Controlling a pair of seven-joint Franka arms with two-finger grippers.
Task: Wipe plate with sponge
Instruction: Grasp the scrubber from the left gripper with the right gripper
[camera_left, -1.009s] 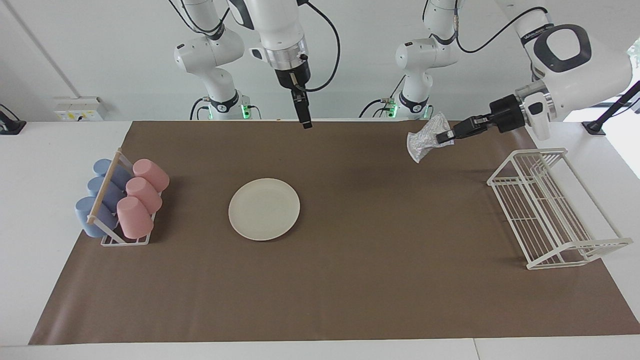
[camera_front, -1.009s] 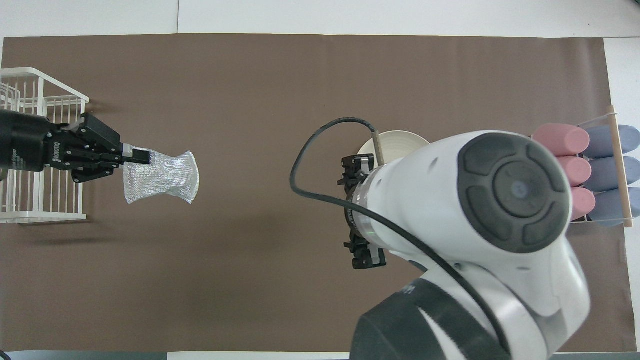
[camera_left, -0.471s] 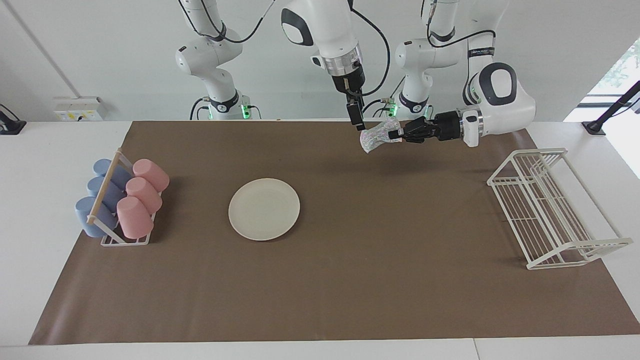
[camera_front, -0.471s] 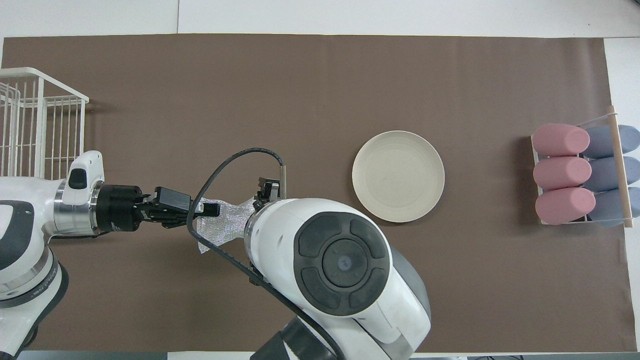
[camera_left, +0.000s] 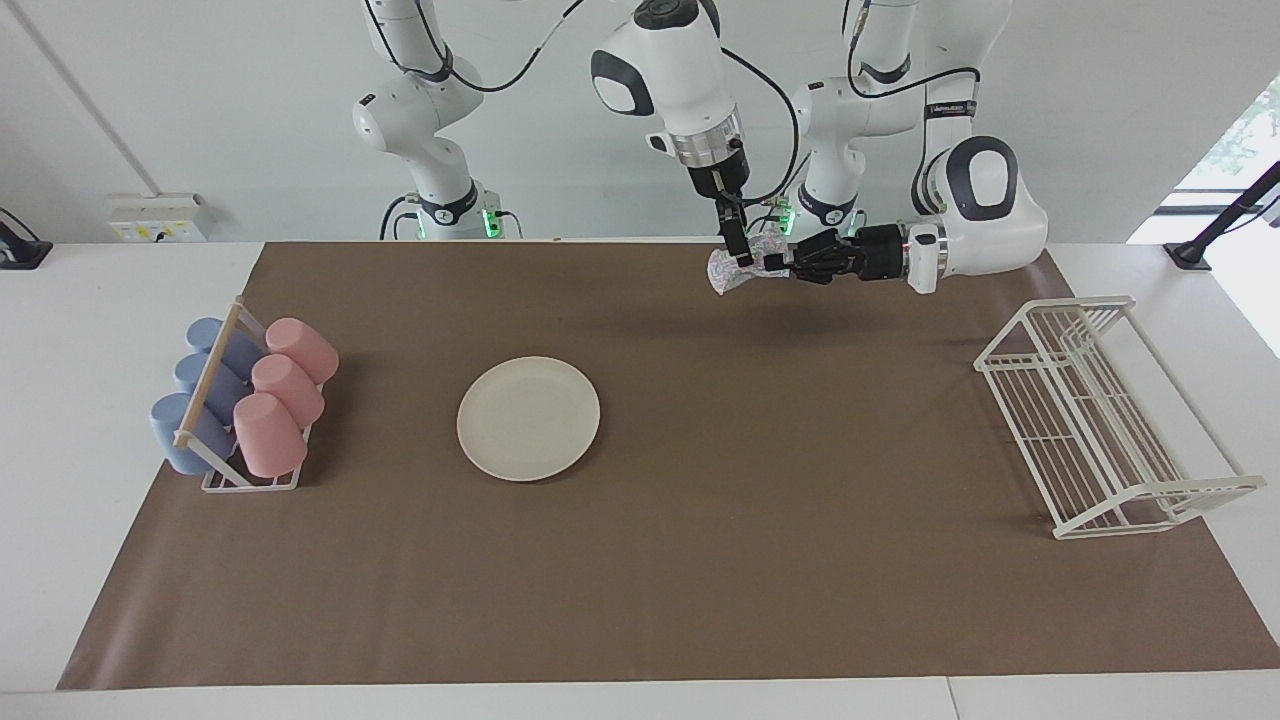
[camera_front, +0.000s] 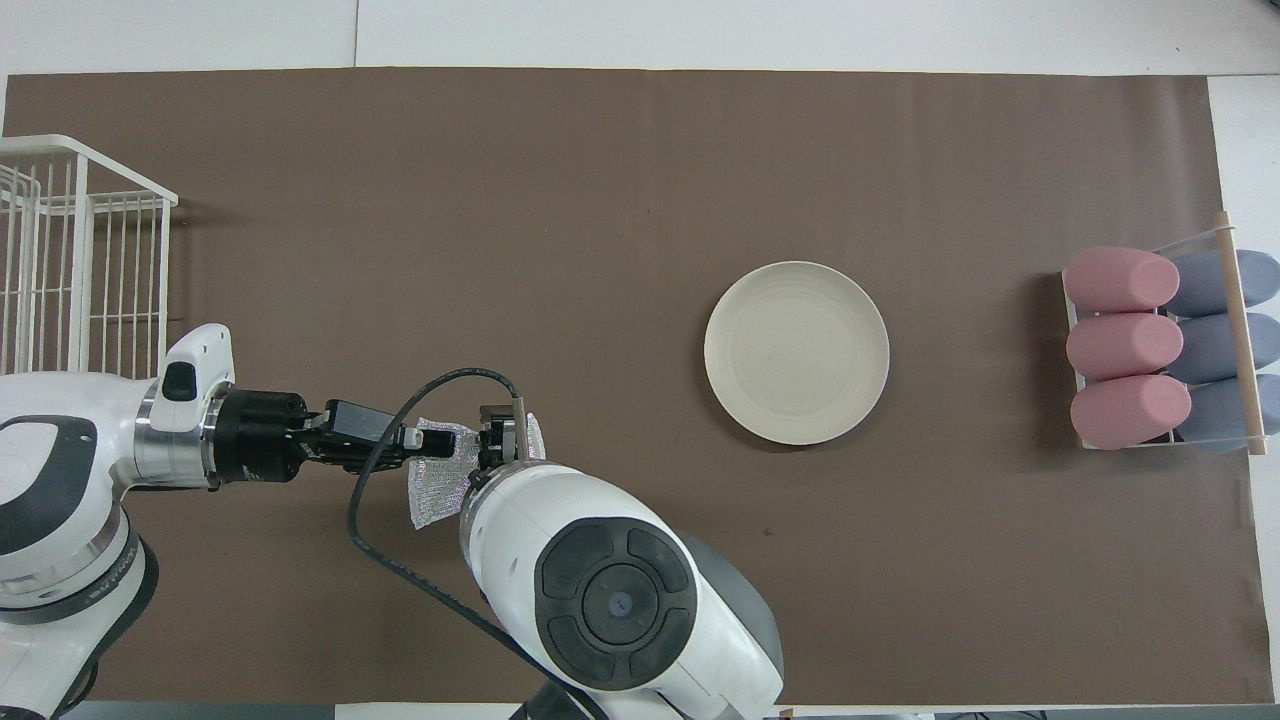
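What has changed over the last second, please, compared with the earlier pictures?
The left gripper, shut on the sponge, carried it from beside the wire rack toward mid-table, in the air. The right gripper swung from above the plate's area over to the sponge, open at it; no handover yet. Plate, cups and rack stayed put.

the middle of the brown mat (camera_left: 760, 480) is left bare around the plate (camera_left: 528, 418), so that the plate can be reached from above and from every side without anything being met. the way is narrowed only at the mat's two ends: the cup rack (camera_left: 243, 400) with its pink and blue cups is stood toward the right arm's end, well apart from the plate, and the white wire rack (camera_left: 1100, 420) toward the left arm's end. the air over the mat's edge nearest the robots is taken up by the left gripper (camera_left: 782, 268) and the right gripper (camera_left: 741, 256), met at the sponge (camera_left: 722, 272) held up there.
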